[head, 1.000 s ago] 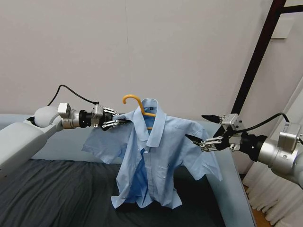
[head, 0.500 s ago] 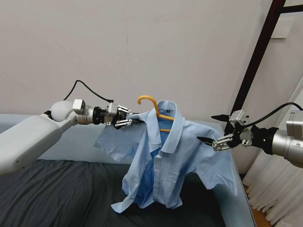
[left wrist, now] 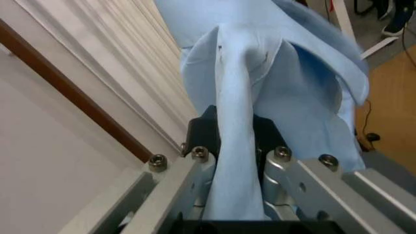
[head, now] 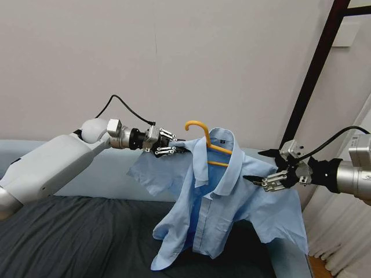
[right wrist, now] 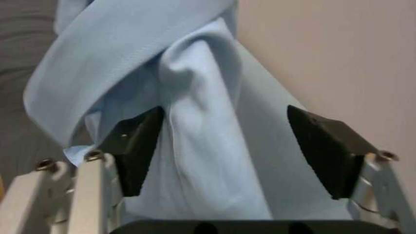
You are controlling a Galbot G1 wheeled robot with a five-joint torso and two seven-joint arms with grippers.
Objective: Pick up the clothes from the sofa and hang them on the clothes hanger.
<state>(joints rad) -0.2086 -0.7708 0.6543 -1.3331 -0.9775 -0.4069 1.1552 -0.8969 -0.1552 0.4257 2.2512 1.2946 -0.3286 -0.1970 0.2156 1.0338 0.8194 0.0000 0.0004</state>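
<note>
Left claw (head: 168,149) pinches shoulder of blue shirt (head: 214,202); yellow hanger (head: 197,123) just beyond its tips. Right claw (head: 253,165) spread, sleeve fabric loose between pads. Sofa (head: 69,231) below both.

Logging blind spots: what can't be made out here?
Head view: most of the hanger, under the shirt collar.
Head view: the dark pole top, cut by the upper edge.
Left wrist view: where the left gripper pinches, buried in cloth.
Right wrist view: the hanger, hidden by cloth before the open right gripper.
</note>
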